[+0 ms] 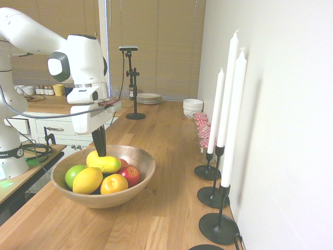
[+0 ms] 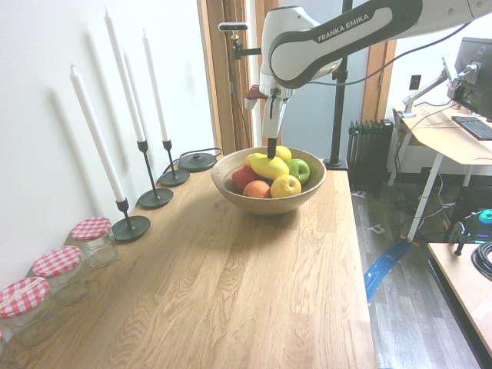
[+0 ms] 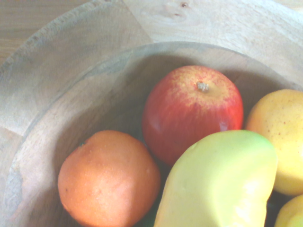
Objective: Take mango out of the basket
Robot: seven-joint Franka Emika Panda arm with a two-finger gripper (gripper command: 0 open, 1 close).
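The fingers (image 1: 99,140) are pressed together, their tips right at the upper side of the mango (image 2: 269,167), which lies on top of the fruit in the wooden bowl (image 1: 141,183); whether they touch it I cannot tell. Below and around them sit a red apple (image 1: 130,175), green apple (image 1: 74,176), lemon (image 1: 87,180) and orange (image 2: 257,189), ringed by the bowl's raised rim. Farther out from the fingers, one side of the bowl comes close to the table's (image 2: 231,284) long edge, while the candlesticks (image 1: 214,197) stand across the wood, near the wall (image 1: 291,130).
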